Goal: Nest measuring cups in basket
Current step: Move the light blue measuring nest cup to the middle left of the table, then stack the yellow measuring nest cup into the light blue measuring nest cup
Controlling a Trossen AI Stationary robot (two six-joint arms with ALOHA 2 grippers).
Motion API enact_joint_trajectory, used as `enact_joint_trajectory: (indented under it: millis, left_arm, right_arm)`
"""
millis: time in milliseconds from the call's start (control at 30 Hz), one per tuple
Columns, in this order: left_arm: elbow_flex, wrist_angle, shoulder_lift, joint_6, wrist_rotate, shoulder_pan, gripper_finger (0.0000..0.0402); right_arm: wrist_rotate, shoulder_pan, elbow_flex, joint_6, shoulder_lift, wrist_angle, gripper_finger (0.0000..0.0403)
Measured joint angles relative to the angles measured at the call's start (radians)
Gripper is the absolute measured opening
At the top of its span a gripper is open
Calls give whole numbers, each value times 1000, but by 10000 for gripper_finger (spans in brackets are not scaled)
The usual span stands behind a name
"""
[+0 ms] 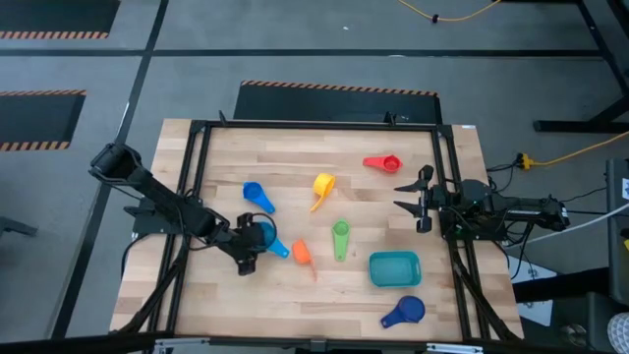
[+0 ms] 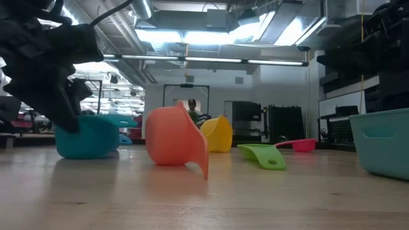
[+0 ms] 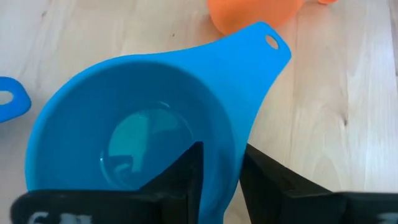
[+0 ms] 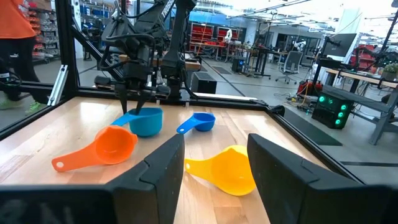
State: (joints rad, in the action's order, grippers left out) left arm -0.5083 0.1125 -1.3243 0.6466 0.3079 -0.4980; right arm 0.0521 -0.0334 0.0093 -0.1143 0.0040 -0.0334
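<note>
A light blue cup (image 1: pixel 263 236) stands upright on the table at the near left, its handle (image 3: pixel 264 46) pointing at the orange cup (image 1: pixel 302 253), which lies tipped on its side. My left gripper (image 3: pixel 222 155) comes down over this cup's rim, slightly open, one finger inside and one outside. A second blue cup (image 1: pixel 257 194), then yellow (image 1: pixel 322 187), red (image 1: pixel 383 162), green (image 1: pixel 340 239) and dark blue (image 1: pixel 404 312) cups lie apart on the wood. The teal basket (image 1: pixel 395 267) stands at the near right, holding nothing. My right gripper (image 1: pixel 418 202) waits open at the right edge. My left gripper straddles the light blue cup's wall (image 3: pixel 221 140) beside the handle's root, slanting down from the table's left. One finger (image 3: pixel 180 180) is inside the bowl, the other (image 3: pixel 273 186) outside. Whether the fingers touch the wall I cannot tell. The cup stands on its base on the table.
A dark metal frame (image 1: pixel 197 128) runs round the wooden table top. The green cup lies between the orange cup and the basket. In the right wrist view a person (image 4: pixel 15 43) stands in the room beyond the table.
</note>
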Motion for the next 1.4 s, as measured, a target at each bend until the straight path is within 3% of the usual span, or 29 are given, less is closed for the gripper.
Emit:
enact_joint_trajectory:
  millis: [333,867,1100,1400]
  left_arm:
    - [1,1,5,-1,14,0,113]
    - [1,6,143,-3,25,0,112]
    - [1,-55,180,-10,142,0,112]
    - [1,-242,181,-248,267,3,112]
  right_arm:
    - [0,0,0,0,0,0,182]
    - [0,0,0,1,0,-9,182]
    - [19,0,0,-50,0,-9,182]
    - [35,0,0,-22,0,-37,182]
